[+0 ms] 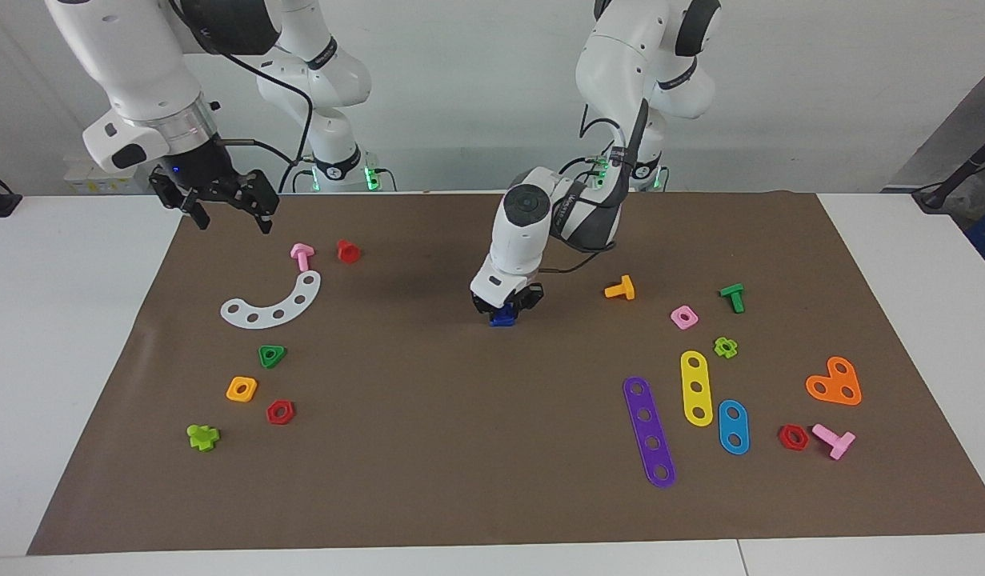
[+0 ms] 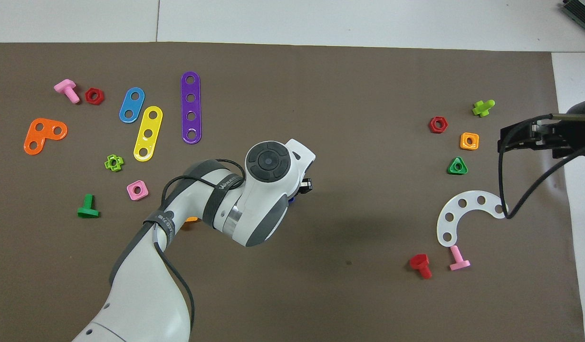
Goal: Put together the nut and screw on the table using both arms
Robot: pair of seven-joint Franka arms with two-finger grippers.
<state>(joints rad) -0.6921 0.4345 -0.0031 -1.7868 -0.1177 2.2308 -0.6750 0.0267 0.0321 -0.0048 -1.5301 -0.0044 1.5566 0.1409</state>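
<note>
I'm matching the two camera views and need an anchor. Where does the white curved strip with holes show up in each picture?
Facing view: the white curved strip lies toward the right arm's end of the mat, below the raised right gripper in the picture.
Overhead view: the strip sits near the picture's right edge, low of centre.
Shared landmark: the pink bolt lies beside the strip, nearer to the robots.

Left gripper (image 1: 506, 306) fingertips sit over a dark-blue piece (image 1: 502, 318) mid-mat; can't tell nut from screw, but the jaws are opening. From overhead, the arm (image 2: 254, 199) hides it and most of the orange bolt (image 2: 191, 219).
</note>
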